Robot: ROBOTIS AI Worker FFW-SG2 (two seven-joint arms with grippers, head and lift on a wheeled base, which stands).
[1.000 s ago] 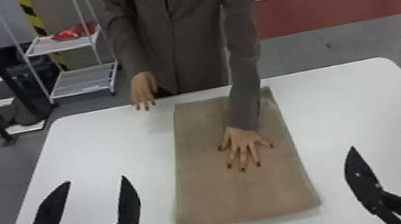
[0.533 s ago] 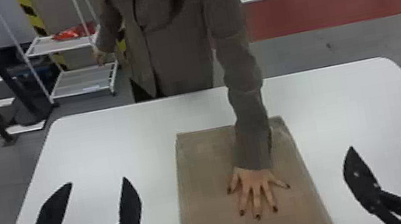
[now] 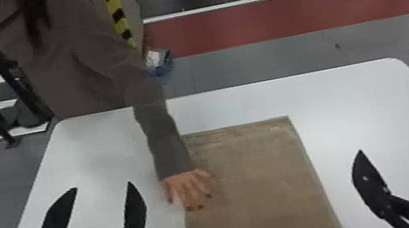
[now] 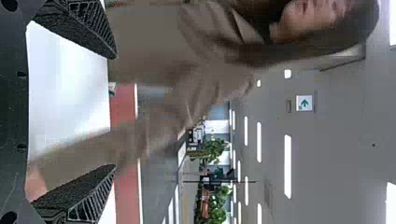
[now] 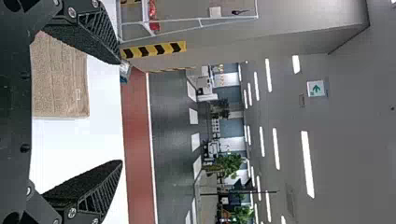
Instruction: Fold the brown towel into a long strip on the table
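The brown towel (image 3: 259, 178) lies flat in the middle of the white table, its near end cut off by the head view's bottom edge. A person's hand (image 3: 188, 189) rests at its left edge. Left of the towel, my left gripper (image 3: 102, 188) stands open and holds nothing; in the left wrist view my left gripper (image 4: 114, 112) has the person's sleeve beyond it. On the towel's right, my right gripper (image 3: 386, 147) is open too. Between and beyond the fingers of my right gripper (image 5: 120, 112), the right wrist view shows the towel (image 5: 60, 79) on the table.
The person's sleeved arm (image 3: 164, 139) reaches over the left part of the white table (image 3: 353, 97) from its far side. Dark posts stand on the floor behind at the left, and a small blue and white item (image 3: 158, 61) is beyond the table.
The towel has come nearer to my side, then its near end left the head view. The person has moved left, the hand sliding from the towel's middle to its left edge. Both grippers have stayed put.
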